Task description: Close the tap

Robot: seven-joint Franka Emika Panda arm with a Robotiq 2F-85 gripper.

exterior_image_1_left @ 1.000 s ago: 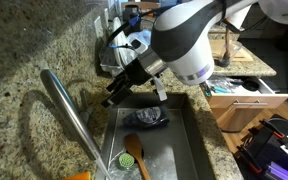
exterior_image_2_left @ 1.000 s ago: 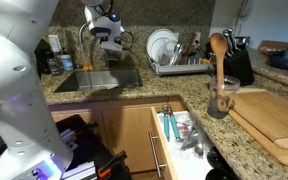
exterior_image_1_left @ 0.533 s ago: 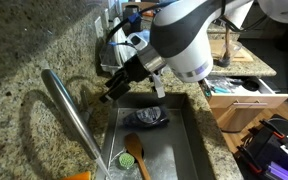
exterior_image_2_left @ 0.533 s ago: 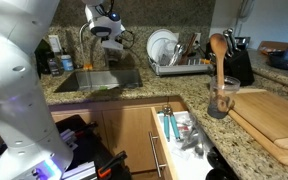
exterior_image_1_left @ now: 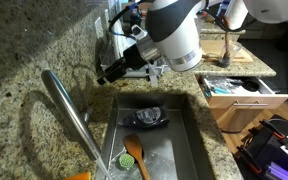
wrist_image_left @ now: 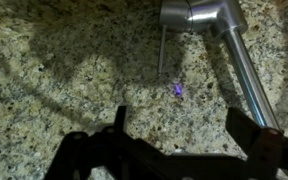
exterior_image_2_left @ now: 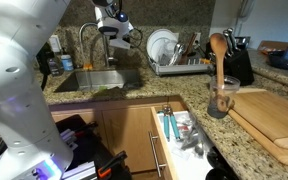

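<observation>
The tap is a brushed silver spout (exterior_image_1_left: 72, 118) slanting over the sink's left side; it shows as a thin arch in an exterior view (exterior_image_2_left: 84, 40). In the wrist view its base (wrist_image_left: 198, 12) is at the top, the spout (wrist_image_left: 246, 75) runs down to the right, and the thin lever handle (wrist_image_left: 162, 52) points down from the base. My gripper (wrist_image_left: 184, 125) is open and empty over the granite counter, below the lever and apart from it. It is also in both exterior views (exterior_image_1_left: 103, 78) (exterior_image_2_left: 113, 36).
The steel sink (exterior_image_1_left: 184, 135) holds a dark bottle (exterior_image_1_left: 147, 118), a wooden spoon (exterior_image_1_left: 142, 160) and a green item (exterior_image_1_left: 127, 158). A dish rack (exterior_image_2_left: 179, 62) with plates stands behind. An open drawer (exterior_image_1_left: 239, 90) sticks out. A spoon jar (exterior_image_2_left: 220, 95) and cutting board (exterior_image_2_left: 274, 115) are on the counter.
My gripper has moved up and away from the sink basin toward the back counter, farther from the tap's base. The jaws stay open. The tap has not moved.
</observation>
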